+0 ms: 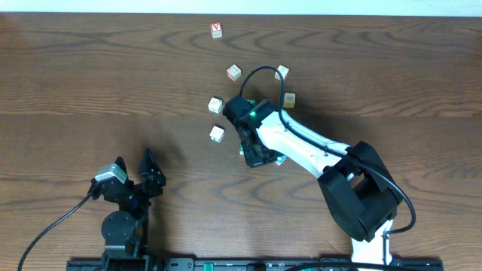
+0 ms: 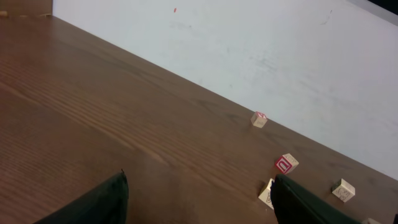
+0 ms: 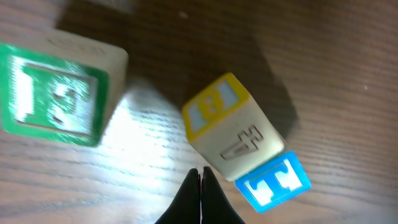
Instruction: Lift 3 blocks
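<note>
In the right wrist view a green-faced block point(image 3: 53, 93) with a white letter lies at the left. A cream block point(image 3: 245, 143) with a yellow-framed face and an embossed 4 lies at the middle. A blue-faced block point(image 3: 273, 180) with a white T touches its lower right side. My right gripper point(image 3: 200, 173) is shut with nothing in it, its tips just below the cream block. From overhead, the right gripper point(image 1: 254, 154) covers these blocks. My left gripper point(image 1: 151, 172) stands open and empty near the front left, far from them.
Other cubes lie scattered beyond the right arm: a red-lettered one point(image 1: 217, 29) at the far edge and pale ones point(image 1: 234, 72), point(image 1: 282, 72), point(image 1: 289, 99), point(image 1: 216, 105), point(image 1: 217, 134). The left wrist view shows a red-faced cube point(image 2: 286, 164) and a white wall point(image 2: 249, 50).
</note>
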`<state>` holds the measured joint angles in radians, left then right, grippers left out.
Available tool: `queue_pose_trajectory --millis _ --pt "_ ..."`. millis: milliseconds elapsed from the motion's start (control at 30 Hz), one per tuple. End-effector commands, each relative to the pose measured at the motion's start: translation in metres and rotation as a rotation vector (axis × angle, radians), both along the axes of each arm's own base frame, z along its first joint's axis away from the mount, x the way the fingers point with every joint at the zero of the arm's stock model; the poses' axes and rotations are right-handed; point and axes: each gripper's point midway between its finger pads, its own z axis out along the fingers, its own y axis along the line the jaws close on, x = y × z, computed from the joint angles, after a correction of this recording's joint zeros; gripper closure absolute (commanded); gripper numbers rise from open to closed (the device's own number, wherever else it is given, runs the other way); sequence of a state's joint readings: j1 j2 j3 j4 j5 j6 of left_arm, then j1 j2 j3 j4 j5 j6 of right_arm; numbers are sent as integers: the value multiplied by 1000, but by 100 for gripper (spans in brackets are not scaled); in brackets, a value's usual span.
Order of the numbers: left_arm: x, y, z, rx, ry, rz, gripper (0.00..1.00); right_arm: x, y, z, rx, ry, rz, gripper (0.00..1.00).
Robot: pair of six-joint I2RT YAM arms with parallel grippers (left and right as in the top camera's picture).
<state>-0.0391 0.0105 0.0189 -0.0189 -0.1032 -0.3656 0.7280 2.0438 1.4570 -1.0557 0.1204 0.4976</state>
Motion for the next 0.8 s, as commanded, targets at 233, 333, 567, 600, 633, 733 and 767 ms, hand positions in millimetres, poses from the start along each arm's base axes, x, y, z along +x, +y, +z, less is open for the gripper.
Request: queue_pose_trajectory --millis 233,333,567,600,633,733,767 --pt "-1 4 -17 11 56 17 26 6 -5 4 -37 -50 -10 99" --pt "-1 4 -17 11 56 17 26 8 -6 5 -48 -61 -9 98" --pt "-1 4 -17 11 56 17 26 4 -9 5 -56 -46 -7 99" --pt "-1 4 -17 11 56 17 26 2 -9 5 -57 -37 -7 99" --pt "-1 4 -17 11 56 17 26 -1 -9 5 -56 -26 -5 99" --pt "-1 4 -17 11 56 17 26 -9 -4 4 -44 7 33 99" --pt "-1 4 -17 11 56 17 26 -11 -1 4 -37 16 49 99"
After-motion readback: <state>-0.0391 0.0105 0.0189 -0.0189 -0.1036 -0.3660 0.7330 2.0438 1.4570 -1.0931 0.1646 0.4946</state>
